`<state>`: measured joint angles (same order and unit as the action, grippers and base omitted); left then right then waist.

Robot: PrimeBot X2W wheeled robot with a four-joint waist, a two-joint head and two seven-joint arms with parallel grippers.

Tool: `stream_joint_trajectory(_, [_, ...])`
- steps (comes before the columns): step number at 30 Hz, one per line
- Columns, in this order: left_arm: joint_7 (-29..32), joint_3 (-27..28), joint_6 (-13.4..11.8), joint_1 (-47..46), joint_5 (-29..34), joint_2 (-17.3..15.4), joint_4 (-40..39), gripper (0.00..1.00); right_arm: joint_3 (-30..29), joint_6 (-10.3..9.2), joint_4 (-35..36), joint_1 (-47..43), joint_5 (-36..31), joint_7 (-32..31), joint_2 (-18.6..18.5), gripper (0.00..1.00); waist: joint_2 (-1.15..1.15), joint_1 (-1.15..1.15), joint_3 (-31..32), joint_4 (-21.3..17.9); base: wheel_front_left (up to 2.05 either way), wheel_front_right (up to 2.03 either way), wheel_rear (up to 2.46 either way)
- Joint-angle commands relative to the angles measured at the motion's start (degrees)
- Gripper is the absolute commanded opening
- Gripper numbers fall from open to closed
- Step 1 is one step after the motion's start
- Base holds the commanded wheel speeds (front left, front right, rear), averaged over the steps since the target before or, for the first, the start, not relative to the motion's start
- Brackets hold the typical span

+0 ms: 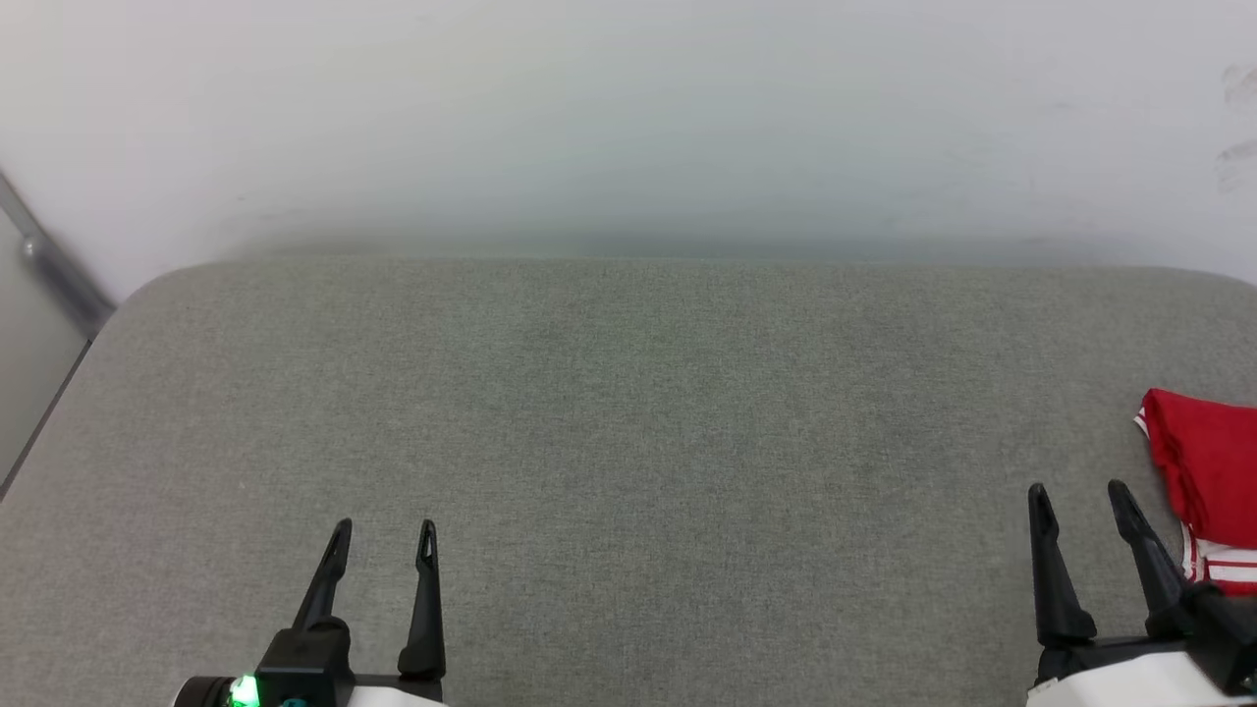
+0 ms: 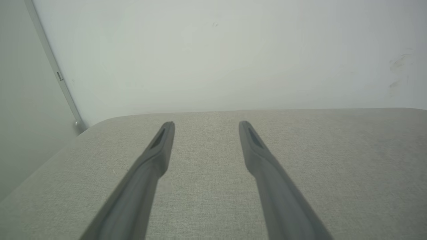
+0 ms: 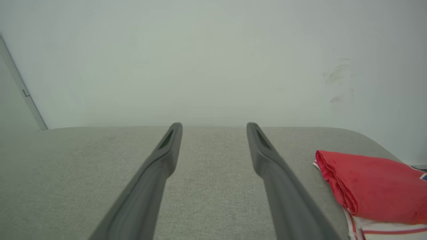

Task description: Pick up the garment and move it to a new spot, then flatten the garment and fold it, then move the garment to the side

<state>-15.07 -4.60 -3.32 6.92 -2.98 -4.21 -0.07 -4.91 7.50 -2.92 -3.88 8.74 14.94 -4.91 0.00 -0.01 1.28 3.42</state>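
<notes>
Fingers of the left hand (image 1: 385, 528) stand wide apart with nothing between them, well above the grey cloth-covered table (image 1: 628, 412) at its near left. The right hand (image 1: 1077, 491) at the near right is spread just as wide and empty, its 2 dark fingers pointing toward the far edge.

Just beside the right hand's outer finger lies the folded red soft-cloth T-shirt (image 1: 1208, 462), its white, red-striped sleeve edge toward the near side. I cannot tell whether cloth and finger touch. The shirt sits at the table's right end, near the rounded far corner seen in the right wrist view.

Between and ahead of both hands the cloth is bare up to the far edge, which meets a plain white wall (image 1: 628, 118). A grey metal strip (image 1: 59, 275) slants down the wall past the rounded left corner.
</notes>
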Motion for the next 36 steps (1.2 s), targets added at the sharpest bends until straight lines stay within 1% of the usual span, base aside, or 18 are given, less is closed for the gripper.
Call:
stream_joint_trajectory(1, [-0.1, 0.2, 0.4, 0.8, -0.4, 0.2, 0.3, 1.00, -0.3, -0.02, 1.0, -1.6, -0.1, 0.3, 0.6, 1.00, 0.00, 0.01, 0.2, 0.0, 0.00, 0.00, 0.00])
stream_joint_trajectory(9, [-0.1, 0.6, 1.4, 1.2, -0.8, 0.5, 1.1, 1.00, -2.0, -0.02, 4.9, -5.8, -1.5, 0.3, 1.7, 1.00, 0.00, 0.01, 0.7, -0.1, 0.00, 0.00, 0.00])
stream_joint_trajectory(20, [-0.1, 1.3, 2.1, 1.0, -0.7, 0.7, 2.0, 1.00, -2.1, -0.02, 6.1, -6.5, -2.1, 0.3, 2.1, 1.00, 0.00, 0.01, 0.5, -0.5, 0.00, 0.00, 0.00])
stream_joint_trajectory(21, [0.0, 1.2, 1.9, 0.9, -0.7, 0.7, 2.1, 0.00, -2.1, 0.00, 5.8, -5.8, -1.8, 0.1, 1.8, 0.00, 0.00, 0.01, 0.5, -0.5, 0.00, 0.00, 0.00])
stream_joint_trajectory(25, [0.3, 1.1, 1.9, 1.5, -0.9, 0.9, 4.4, 0.00, -1.9, 0.00, 3.5, -5.8, -1.5, -0.1, 1.9, 0.00, 0.00, 0.01, 0.5, -0.5, 0.00, 0.00, 0.00])
stream_joint_trajectory(36, [3.3, 2.4, 3.2, -0.8, -14.3, 0.8, 5.8, 0.00, -1.7, 0.00, 1.4, -3.4, 11.3, -3.1, 1.8, 0.00, 0.00, 0.01, 0.4, -0.8, 0.00, 0.00, 0.00])
